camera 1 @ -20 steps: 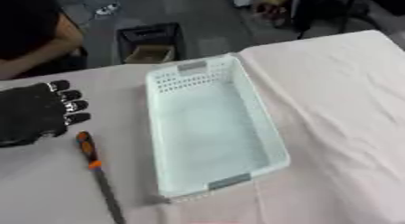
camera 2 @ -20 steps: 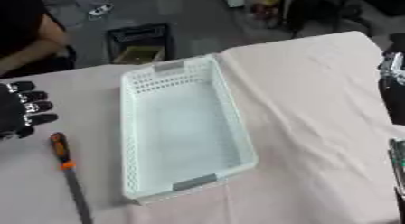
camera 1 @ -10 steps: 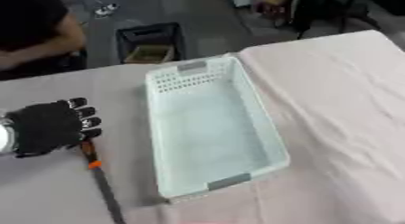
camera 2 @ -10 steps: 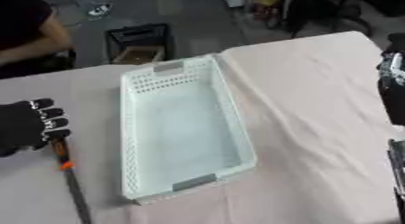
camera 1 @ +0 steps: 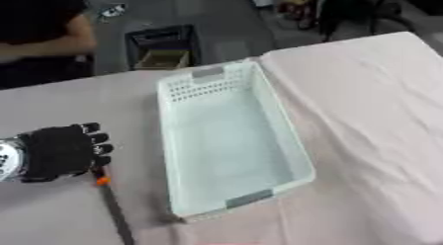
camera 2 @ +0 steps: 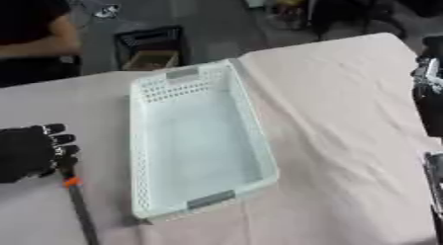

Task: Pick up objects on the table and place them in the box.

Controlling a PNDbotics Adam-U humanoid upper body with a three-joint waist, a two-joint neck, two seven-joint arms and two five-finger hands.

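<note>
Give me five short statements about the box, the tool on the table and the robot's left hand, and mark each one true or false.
1. The box has nothing in it. True.
2. The tool with the orange band lies inside the box. False: it lies on the table, to the left of the box.
3. The left hand is over the upper end of the tool. True.
4. The left hand has lifted the tool above the box. False: the tool lies on the table.
5. The box stands upside down. False: its open side faces up.
</note>
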